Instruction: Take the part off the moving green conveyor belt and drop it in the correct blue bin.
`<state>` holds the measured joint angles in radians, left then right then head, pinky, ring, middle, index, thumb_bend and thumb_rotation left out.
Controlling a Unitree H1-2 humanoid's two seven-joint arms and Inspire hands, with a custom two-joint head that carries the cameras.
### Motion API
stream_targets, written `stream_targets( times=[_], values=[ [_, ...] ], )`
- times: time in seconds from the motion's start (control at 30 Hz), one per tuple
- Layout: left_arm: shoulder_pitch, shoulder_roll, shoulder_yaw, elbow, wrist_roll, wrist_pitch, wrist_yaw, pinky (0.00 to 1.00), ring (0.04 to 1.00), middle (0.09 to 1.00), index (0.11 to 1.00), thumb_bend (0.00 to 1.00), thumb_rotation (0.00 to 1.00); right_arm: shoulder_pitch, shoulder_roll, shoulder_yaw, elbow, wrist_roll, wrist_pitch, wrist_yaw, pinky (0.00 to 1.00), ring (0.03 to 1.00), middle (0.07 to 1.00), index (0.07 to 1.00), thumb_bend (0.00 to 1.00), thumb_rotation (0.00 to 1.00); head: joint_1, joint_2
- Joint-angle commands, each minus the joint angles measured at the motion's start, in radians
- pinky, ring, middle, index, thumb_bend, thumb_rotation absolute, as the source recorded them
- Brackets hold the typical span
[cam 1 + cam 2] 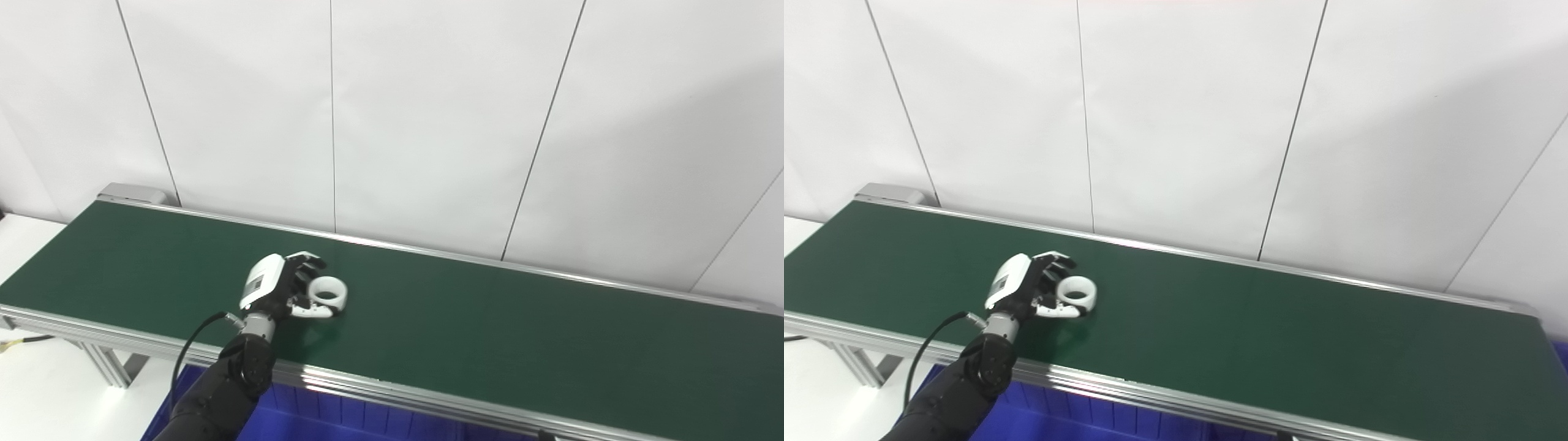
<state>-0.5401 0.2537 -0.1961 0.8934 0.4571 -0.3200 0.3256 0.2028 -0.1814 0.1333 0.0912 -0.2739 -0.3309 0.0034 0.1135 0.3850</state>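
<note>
White wall panels with thin dark seams stand behind a long green conveyor belt edged in silver rail; seen from the left eye, the left hand, white-backed with black fingers, reaches over the near rail onto the belt, its arm coming up from the lower left; the white plastic ring-shaped part lies flat on the belt, hole upward, just to the right of the palm; being round, it has no long axis to line up with; the dark fingers curl over its far side and the pale thumb runs along its near side, so the ring sits between them; the hand is partly closed around the part, though whether it presses it I cannot tell; the ring looks to be resting on the belt, not lifted; a blue plastic bin shows below the near rail, right under the arm; the right hand just shows its tip at the bottom edge, so the left is the only one placed to take it.

From the right eye the same cupping reads a little more plainly, the thumb tip reaching just under the ring's near edge; this view also catches a sliver of blue at the far right end of the belt, perhaps a second bin, which the left eye does not show; the left eye in turn gives more of the near bin's ribbed wall.
</note>
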Motion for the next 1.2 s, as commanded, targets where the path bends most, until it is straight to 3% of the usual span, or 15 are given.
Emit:
stream_targets(
  times=[0.0, 0.13, 0.23, 0.3, 0.37, 0.4, 0.53, 0.57, 0.63, 0.77, 0.97, 1.03, 1.17],
  values=[
    [-0.051, 0.021, -0.008, -0.035, -0.019, -0.034, -0.055, 0.42, 0.408, 0.512, 0.563, 0.49, 0.0, -0.002, 0.004, -0.007, -0.041, 0.009, -0.06, -0.015, 0.75, 0.843, 0.886, 0.909, 0.79, 0.27, 0.0, 0.001],
    [-0.053, 0.029, -0.023, -0.053, -0.036, -0.037, -0.146, 0.33, 0.365, 0.481, 0.529, 0.49, 0.0, -0.003, 0.01, -0.01, -0.037, 0.016, -0.074, -0.021, 0.75, 0.84, 0.883, 0.909, 0.79, 0.27, 0.0, 0.003],
    [-0.048, 0.032, -0.033, -0.084, -0.029, 0.025, -0.201, 0.29, 0.352, 0.461, 0.529, 0.49, 0.0, -0.004, 0.015, -0.012, -0.037, 0.022, -0.069, -0.019, 0.76, 0.846, 0.888, 0.914, 0.79, 0.28, -0.004, -0.001],
    [-0.039, 0.035, -0.038, -0.112, -0.016, 0.058, -0.212, 0.32, 0.368, 0.469, 0.526, 0.49, 0.0, -0.003, 0.019, -0.013, -0.04, 0.024, -0.066, -0.019, 0.75, 0.845, 0.89, 0.915, 0.78, 0.26, -0.006, -0.001],
    [-0.032, 0.038, -0.041, -0.124, -0.002, 0.056, -0.193, 0.32, 0.368, 0.467, 0.528, 0.49, 0.0, -0.003, 0.021, -0.014, -0.04, 0.026, -0.069, -0.019, 0.75, 0.844, 0.889, 0.915, 0.78, 0.26, -0.006, -0.001],
    [-0.029, 0.039, -0.04, -0.125, 0.003, 0.04, -0.175, 0.27, 0.35, 0.451, 0.529, 0.49, 0.0, -0.004, 0.022, -0.014, -0.04, 0.025, -0.067, -0.018, 0.75, 0.845, 0.889, 0.915, 0.78, 0.26, -0.009, 0.001],
    [0.003, 0.043, -0.018, -0.18, 0.002, -0.013, -0.123, 0.21, 0.401, 0.488, 0.491, 0.5, 0.0, -0.002, 0.023, -0.015, -0.05, 0.005, -0.051, -0.02, 0.75, 0.849, 0.891, 0.917, 0.79, 0.3, -0.017, 0.007],
    [0.017, 0.045, -0.011, -0.208, 0.001, -0.02, -0.115, 0.18, 0.282, 0.478, 0.489, 0.51, 0.0, -0.002, 0.023, -0.015, -0.05, 0.006, -0.051, -0.019, 0.75, 0.85, 0.892, 0.916, 0.79, 0.31, -0.018, 0.008],
    [0.055, 0.048, 0.006, -0.285, 0.001, -0.041, -0.097, 0.15, 0.192, 0.473, 0.487, 0.52, 0.0, -0.003, 0.023, -0.016, -0.049, 0.012, -0.051, -0.016, 0.75, 0.853, 0.894, 0.916, 0.8, 0.32, -0.021, 0.011],
    [0.125, 0.042, 0.038, -0.414, 0.001, -0.057, -0.078, 0.13, 0.17, 0.472, 0.487, 0.52, 0.0, -0.002, 0.025, -0.018, -0.053, 0.016, -0.05, -0.014, 0.75, 0.849, 0.893, 0.91, 0.8, 0.31, -0.026, 0.017],
    [0.23, 0.031, 0.067, -0.597, 0.025, -0.074, -0.058, 0.18, 0.243, 0.472, 0.488, 0.52, 0.0, 0.002, 0.026, -0.018, -0.067, 0.004, -0.042, -0.015, 0.75, 0.841, 0.887, 0.905, 0.8, 0.31, -0.039, 0.036],
    [0.265, 0.028, 0.073, -0.653, 0.03, -0.077, -0.061, 0.3, 0.36, 0.451, 0.51, 0.51, 0.0, 0.004, 0.024, -0.019, -0.071, 0.007, -0.043, -0.013, 0.76, 0.848, 0.89, 0.908, 0.8, 0.33, -0.045, 0.044],
    [0.329, 0.025, 0.075, -0.739, 0.044, -0.079, -0.072, 0.38, 0.418, 0.491, 0.501, 0.5, 0.0, 0.01, 0.027, -0.02, -0.084, 0.009, -0.039, -0.013, 0.76, 0.851, 0.892, 0.909, 0.81, 0.36, -0.065, 0.076]
  ],
)
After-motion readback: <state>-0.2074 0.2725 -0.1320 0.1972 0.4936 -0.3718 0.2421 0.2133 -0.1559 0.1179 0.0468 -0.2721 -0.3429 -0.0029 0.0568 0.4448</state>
